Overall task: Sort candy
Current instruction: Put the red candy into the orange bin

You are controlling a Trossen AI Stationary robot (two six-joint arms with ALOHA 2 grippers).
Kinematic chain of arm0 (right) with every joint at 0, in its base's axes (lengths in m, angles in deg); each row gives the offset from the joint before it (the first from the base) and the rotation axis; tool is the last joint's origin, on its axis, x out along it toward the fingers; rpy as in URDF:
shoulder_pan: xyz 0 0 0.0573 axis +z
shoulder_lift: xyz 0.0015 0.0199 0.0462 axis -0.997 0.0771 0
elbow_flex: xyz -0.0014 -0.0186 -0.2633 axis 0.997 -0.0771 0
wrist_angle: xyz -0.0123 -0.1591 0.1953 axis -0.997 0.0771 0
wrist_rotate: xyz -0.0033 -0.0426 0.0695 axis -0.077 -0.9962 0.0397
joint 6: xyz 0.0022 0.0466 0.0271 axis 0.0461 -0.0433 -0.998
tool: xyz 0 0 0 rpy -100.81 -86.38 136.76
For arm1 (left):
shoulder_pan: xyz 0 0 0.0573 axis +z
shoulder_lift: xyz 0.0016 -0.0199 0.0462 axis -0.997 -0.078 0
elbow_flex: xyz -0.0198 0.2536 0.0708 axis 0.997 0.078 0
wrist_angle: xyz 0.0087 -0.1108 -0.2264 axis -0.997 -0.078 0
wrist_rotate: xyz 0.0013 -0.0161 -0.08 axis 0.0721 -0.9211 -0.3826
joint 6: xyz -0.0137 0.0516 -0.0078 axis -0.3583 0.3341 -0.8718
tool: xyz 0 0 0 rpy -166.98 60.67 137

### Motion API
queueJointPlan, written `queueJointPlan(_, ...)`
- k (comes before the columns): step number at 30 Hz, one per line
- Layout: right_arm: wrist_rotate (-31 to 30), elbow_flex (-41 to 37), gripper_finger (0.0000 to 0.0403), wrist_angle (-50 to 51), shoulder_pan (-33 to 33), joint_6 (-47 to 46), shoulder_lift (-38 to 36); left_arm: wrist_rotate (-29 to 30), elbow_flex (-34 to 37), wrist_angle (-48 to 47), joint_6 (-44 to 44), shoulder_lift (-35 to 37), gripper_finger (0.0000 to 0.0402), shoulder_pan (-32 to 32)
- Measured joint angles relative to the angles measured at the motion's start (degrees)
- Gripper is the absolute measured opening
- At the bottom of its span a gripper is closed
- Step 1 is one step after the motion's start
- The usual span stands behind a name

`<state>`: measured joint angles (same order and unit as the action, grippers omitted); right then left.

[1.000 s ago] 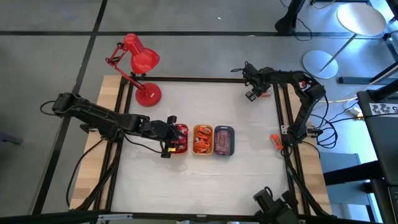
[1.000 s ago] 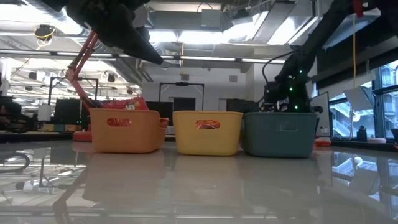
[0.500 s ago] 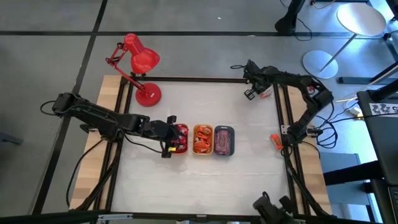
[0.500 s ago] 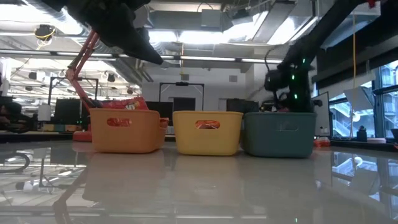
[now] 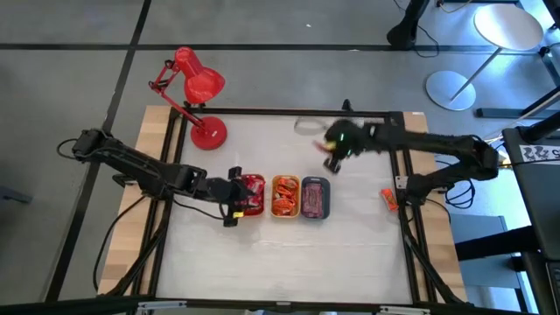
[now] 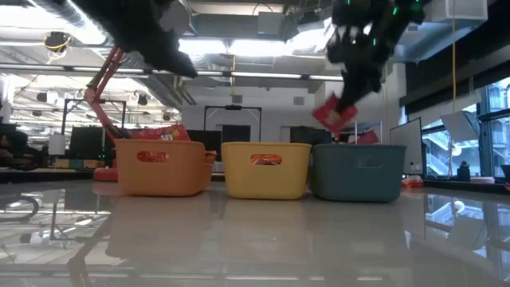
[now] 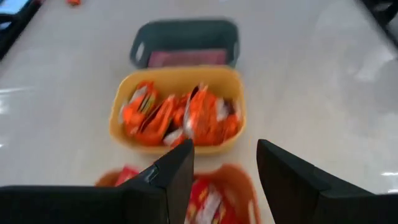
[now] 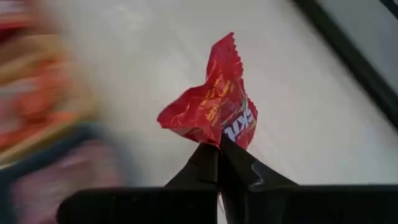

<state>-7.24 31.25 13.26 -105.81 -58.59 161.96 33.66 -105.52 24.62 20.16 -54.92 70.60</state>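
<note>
We see a red desk lamp (image 5: 197,92) at the table's (image 5: 350,236) far left corner. Well toward the near side from the lamp, three small trays sit in a tight row: orange (image 5: 254,194) nearest the lamp, then yellow (image 5: 284,196), then grey (image 5: 316,198)

Crinkly glossy foil candy (image 8: 212,107); smooth plastic trays (image 6: 265,169) on a glossy table (image 6: 255,239).

Partly legible white lettering on the red candy wrapper (image 8: 214,102) pinched in the right hand (image 8: 219,152): an "SK" with cut-off letters beside it, plus small yellow print too fine to read. No other readable text, numbers or signs anywhere.
</note>
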Motion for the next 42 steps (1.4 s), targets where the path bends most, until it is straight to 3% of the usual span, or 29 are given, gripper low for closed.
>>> queueJointPlan(6, -1.2, 0.02, 0.0001, -13.79, 19.73, -3.15, 1.78, 8.12, -0.66, -10.94, -9.58, 2.9, 0.0166, -5.55)
queueJointPlan(13, -1.94, 0.07, 0.0001, -38.21, 30.61, -1.38, 9.92, 9.27, -1.33, -21.96, -24.6, 4.5, 0.0166, -12.96)
queueJointPlan(20, -1.67, 0.0, 0.0001, -50.71, 30.24, 0.07, 18.76, 8.76, -1.33, -29.31, -37.34, 4.5, 0.0166, -19.57)
queueJointPlan(27, 3.27, 0.2, 0.0001, -59.04, 28.38, 1.84, 24.13, 8.77, -1.33, -29.44, -42.26, 4.48, 0.0166, -21.31)
queueJointPlan(35, 3.99, 7.55, 0.0001, -59.97, 26.77, 3.2, 32.95, 8.76, -1.33, -29.76, -45.14, 4.48, 0.0166, -21.32)
queueJointPlan(42, -1.12, 16.06, 0.0001, -49.8, 25.73, 2.85, 40.5, 7.11, -1.33, -29.74, -46.66, 4.48, 0.0166, -22.6)
